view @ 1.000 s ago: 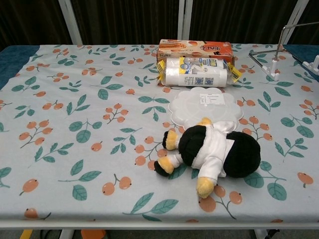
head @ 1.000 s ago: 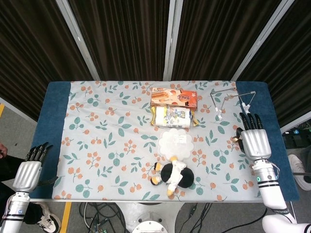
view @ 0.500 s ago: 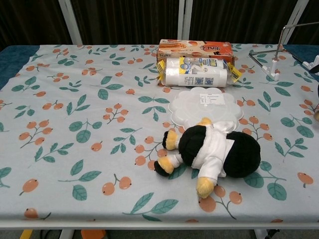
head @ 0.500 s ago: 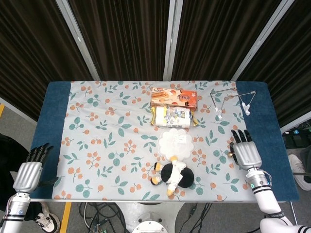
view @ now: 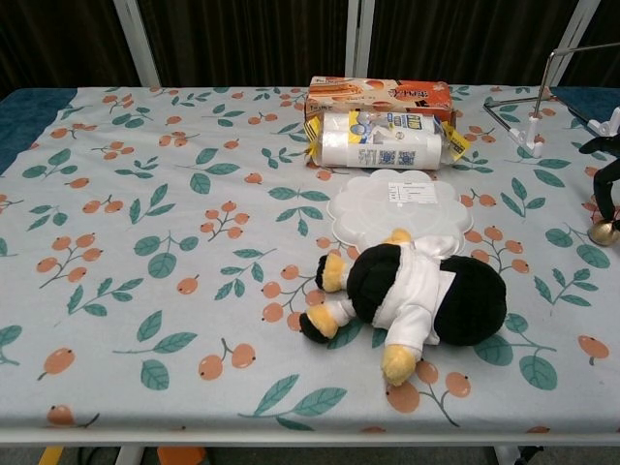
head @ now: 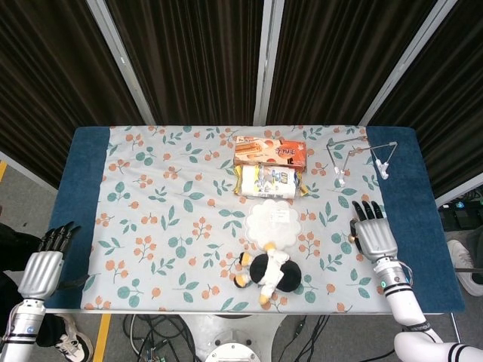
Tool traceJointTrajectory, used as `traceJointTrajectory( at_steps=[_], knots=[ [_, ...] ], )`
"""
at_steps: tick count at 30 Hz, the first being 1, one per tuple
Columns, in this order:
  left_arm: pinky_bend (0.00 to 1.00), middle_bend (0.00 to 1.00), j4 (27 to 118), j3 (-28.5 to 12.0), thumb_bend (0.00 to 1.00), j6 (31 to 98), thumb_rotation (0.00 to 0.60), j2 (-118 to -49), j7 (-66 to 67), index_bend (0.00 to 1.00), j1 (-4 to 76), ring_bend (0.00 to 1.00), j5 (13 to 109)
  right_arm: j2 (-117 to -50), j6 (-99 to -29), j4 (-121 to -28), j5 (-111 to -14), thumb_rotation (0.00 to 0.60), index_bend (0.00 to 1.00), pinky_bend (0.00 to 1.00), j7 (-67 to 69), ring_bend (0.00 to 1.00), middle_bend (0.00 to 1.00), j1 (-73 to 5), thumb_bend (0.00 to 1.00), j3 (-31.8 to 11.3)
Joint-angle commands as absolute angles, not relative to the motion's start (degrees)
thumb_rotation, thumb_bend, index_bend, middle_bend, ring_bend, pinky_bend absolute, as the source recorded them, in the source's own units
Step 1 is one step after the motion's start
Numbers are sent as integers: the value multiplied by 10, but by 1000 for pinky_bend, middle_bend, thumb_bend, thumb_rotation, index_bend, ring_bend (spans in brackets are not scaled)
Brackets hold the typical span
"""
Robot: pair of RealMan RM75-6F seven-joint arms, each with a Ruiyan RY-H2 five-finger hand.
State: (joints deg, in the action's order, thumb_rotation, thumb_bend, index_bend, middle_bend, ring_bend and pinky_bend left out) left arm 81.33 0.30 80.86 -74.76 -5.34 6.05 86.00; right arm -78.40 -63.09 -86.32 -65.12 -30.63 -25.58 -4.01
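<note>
head view: we log right hand point(head: 373, 238) holding a small gold bell, hovering at 3 o'clock of plush penguin point(head: 268, 271); approach step, next a leftward reach. left hand point(head: 44, 265) idle, fingers apart.

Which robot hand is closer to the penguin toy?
The right hand is closer, over the table just right of the penguin toy. The left hand hangs far off, past the table's left edge.
</note>
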Motion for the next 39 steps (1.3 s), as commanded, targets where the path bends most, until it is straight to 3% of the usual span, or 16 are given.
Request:
traceJointTrajectory(
  at_steps=[1, 8, 14, 21, 27, 30, 34, 39],
  knots=[
    [17, 0, 813, 3, 23, 809, 600, -748, -53, 86, 60, 0, 860, -785, -628, -862, -648, 600, 737, 0, -309, 0, 83, -257, 430, -40],
    [17, 0, 813, 2, 23, 809, 600, -747, -54, 86, 60, 0, 860, -786, -624, -865, -638, 600, 708, 0, -319, 0, 76, -259, 390, -39],
    [17, 0, 812, 2, 23, 808, 600, -748, -55, 86, 60, 0, 859, -784, -621, -869, -630, 600, 564, 0, -322, 0, 50, -259, 300, -37],
    [17, 0, 814, 2, 23, 810, 600, -748, -53, 86, 60, 0, 859, -774, -630, -881, -639, 600, 311, 0, -311, 0, 13, -256, 258, -38],
    [17, 0, 814, 2, 23, 810, 600, -747, -54, 86, 59, 0, 859, -753, -655, -908, -655, 600, 35, 0, -294, 0, 0, -247, 224, -44],
    [17, 0, 815, 1, 23, 813, 600, -747, -54, 86, 59, 0, 860, -731, -688, -934, -678, 600, 0, 0, -274, 0, 0, -230, 206, -43],
    [17, 0, 817, 0, 23, 819, 600, -745, -53, 86, 58, 0, 863, -691, -747, -958, -731, 600, 0, 0, -215, 0, 0, -190, 91, -29],
    [17, 0, 825, -3, 23, 830, 600, -741, -48, 86, 58, 0, 872, -679, -885, -890, -849, 600, 0, 0, -73, 0, 0, -117, 37, -5]
  ],
)
